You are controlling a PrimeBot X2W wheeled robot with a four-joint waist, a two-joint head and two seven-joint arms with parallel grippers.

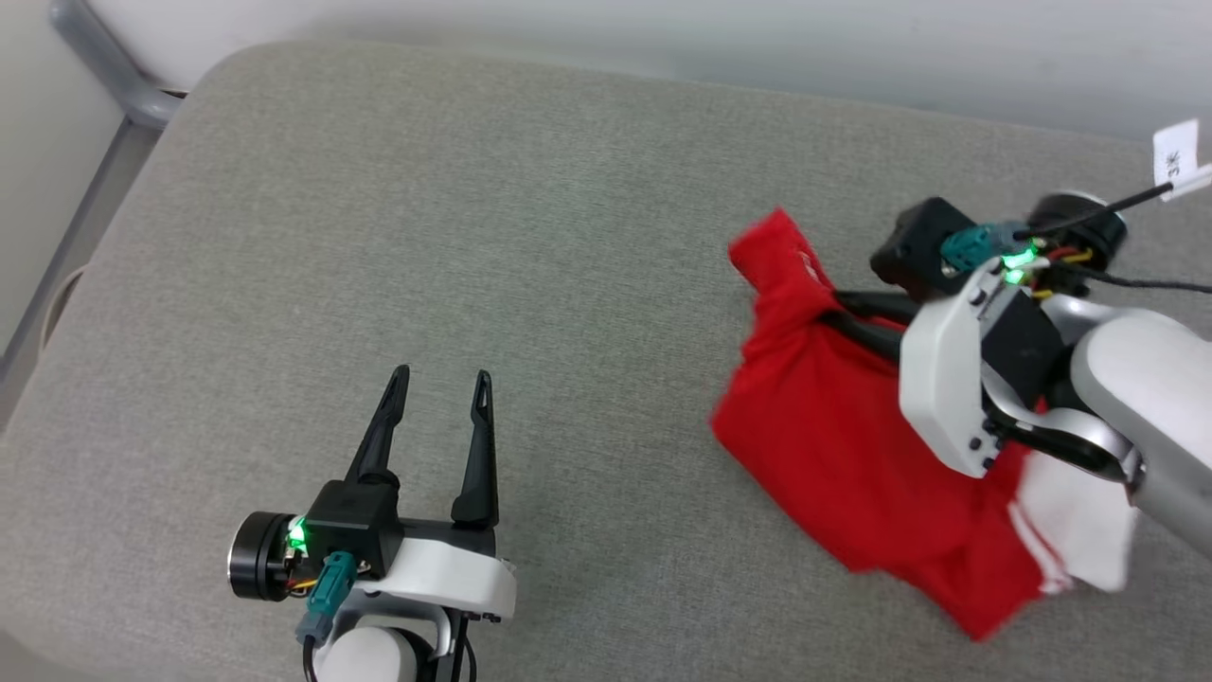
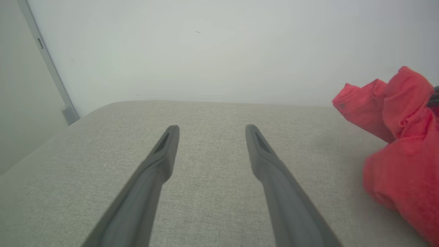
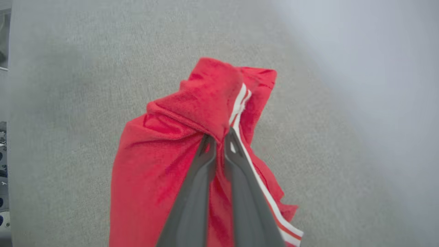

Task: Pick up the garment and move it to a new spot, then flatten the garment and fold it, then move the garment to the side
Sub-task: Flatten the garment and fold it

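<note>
Grey cushion [image 1: 473,237]: garment [image 1: 833,445] bunched on its right side. Right gripper [image 3: 219,142] clamped on one fold by the striped trim. Left gripper [image 1: 443,379] spread, empty, well apart. Risk: single-point pinch slips on lift, or trailing cloth drags and tangles.

The left claw [image 1: 443,375] and right claw [image 3: 219,139] each have two long, tapering dark fingers [image 2: 151,178] slotted near the tip, on a black block [image 1: 352,516] with a green light [image 1: 298,533] and teal connector [image 1: 327,587]. White curved shells [image 1: 937,379] with small dark screws [image 1: 975,443] cover the wrists; red, yellow and black wires [image 1: 1065,256] and a white tag [image 1: 1177,156] sit by the right one.
</note>
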